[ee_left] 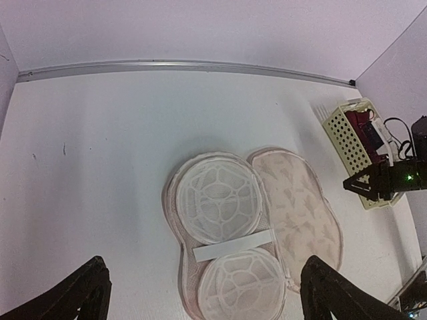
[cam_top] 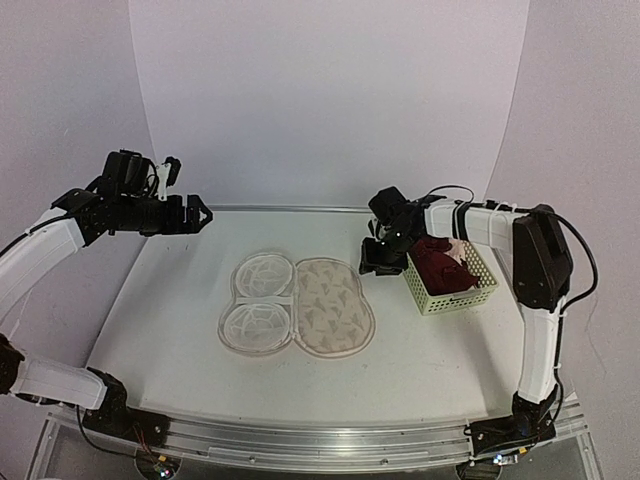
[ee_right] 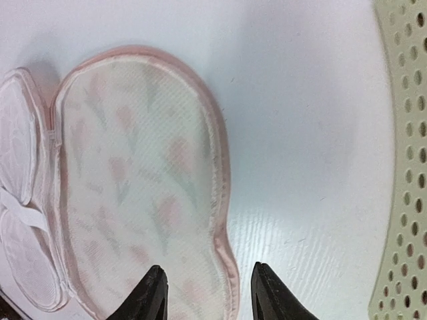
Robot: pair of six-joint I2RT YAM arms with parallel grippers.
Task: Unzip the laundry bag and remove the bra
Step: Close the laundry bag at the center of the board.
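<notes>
Laundry bag (cam_top: 297, 305), spread open mid-frame, is judged light and limp; bra (cam_top: 435, 258), at right, is best pinched by a cup. Left gripper (cam_top: 195, 213) is spread wide, right gripper (ee_right: 208, 283) part-open; nothing is gripped.

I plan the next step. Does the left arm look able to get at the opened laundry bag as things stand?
Probably yes. The laundry bag lies flat and unzipped with nothing on it; the left hand hangs open up to its left, and the right hand is off by the basket.

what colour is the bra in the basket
Dark maroon; the bra shows best in the top view.
</notes>
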